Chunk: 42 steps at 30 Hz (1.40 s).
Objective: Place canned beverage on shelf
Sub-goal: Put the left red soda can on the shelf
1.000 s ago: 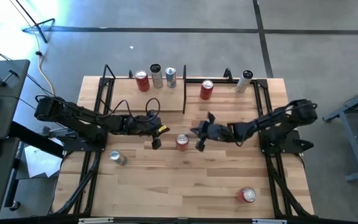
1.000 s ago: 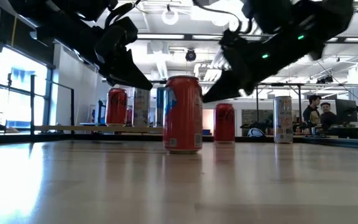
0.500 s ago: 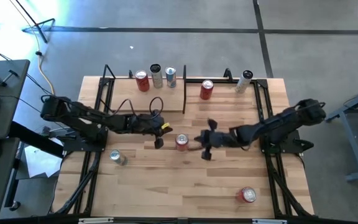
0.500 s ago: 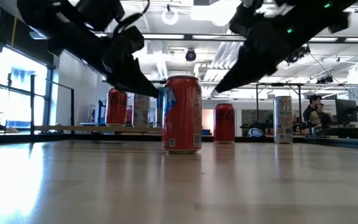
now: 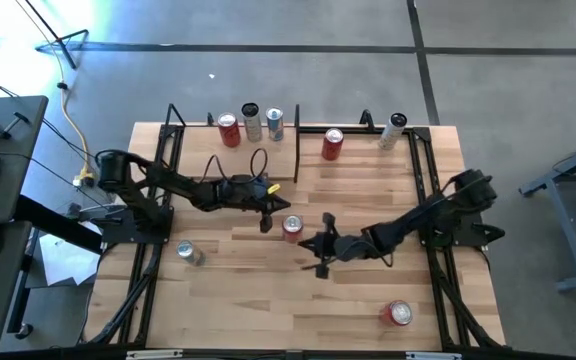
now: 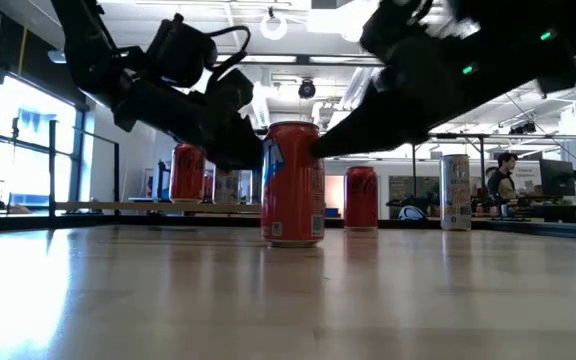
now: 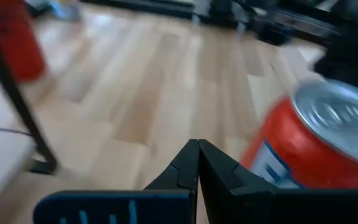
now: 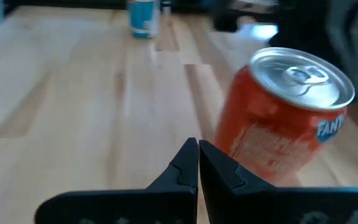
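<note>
The orange can (image 5: 292,227) stands upright near the middle of the bench (image 5: 368,300), well short of the shelf (image 5: 233,160) at the far left, where three cans (image 5: 251,124) already stand in a row. Your left gripper (image 5: 266,222) hangs just to the can's left and your right gripper (image 5: 320,256) sits just off its near right; in both wrist views the fingers are pressed together, tips touching, holding nothing. The can is a smooth, glossy metal cylinder with its lid sealed, so it is probably full and moderately heavy; the thin wall would dent under a hard squeeze, and the slick side could slip through a light one. Being tall and narrow, it would likely tip if nudged near the top. You would do best to spread one pair of fingers wide, then take the can across its body about midway up, squarely from the side, and keep it upright.
</note>
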Tool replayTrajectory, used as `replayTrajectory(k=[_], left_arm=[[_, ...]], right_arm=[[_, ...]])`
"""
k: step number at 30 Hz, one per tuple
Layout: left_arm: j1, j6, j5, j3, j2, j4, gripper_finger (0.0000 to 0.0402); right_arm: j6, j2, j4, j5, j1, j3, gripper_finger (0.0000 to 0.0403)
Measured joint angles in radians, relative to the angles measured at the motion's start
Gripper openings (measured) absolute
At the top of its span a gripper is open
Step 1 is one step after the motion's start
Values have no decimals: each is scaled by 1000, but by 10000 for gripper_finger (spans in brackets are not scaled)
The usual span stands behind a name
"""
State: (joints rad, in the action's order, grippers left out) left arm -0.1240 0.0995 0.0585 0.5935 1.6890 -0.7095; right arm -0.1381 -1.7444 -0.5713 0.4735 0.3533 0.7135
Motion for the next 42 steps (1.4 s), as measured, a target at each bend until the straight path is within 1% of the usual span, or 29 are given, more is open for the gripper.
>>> replayTrajectory(k=[2, 5, 13, 18, 23, 28, 34, 38, 42], left_arm=[[-1, -3, 25, 3, 21, -14, 0], [7, -8, 37, 5, 27, -10, 0], [50, -13, 7, -30, -22, -11, 0], [85, 18, -53, -62, -41, 15, 0], [127, 49, -94, -94, -45, 25, 0], [191, 80, -162, -135, -119, 68, 0], [279, 125, -238, -142, -275, 232, 0], [339, 128, -329, -142, -377, 355, 0], [379, 127, -356, -142, -450, 407, 0]], right_arm=[[-2, -27, -10, 14, -22, 12, 0], [-28, -41, 2, 17, -43, 19, 0], [-71, -6, 119, 51, -43, 18, 0], [-64, 15, 149, 117, -47, 18, 0], [-63, 17, 152, 120, -77, 18, 0], [-49, 17, 134, 117, -122, 18, 0], [22, 17, 37, -15, -194, 18, 0], [78, 17, -35, -116, -238, 18, 0], [126, 17, -100, -191, -268, 19, 0]])
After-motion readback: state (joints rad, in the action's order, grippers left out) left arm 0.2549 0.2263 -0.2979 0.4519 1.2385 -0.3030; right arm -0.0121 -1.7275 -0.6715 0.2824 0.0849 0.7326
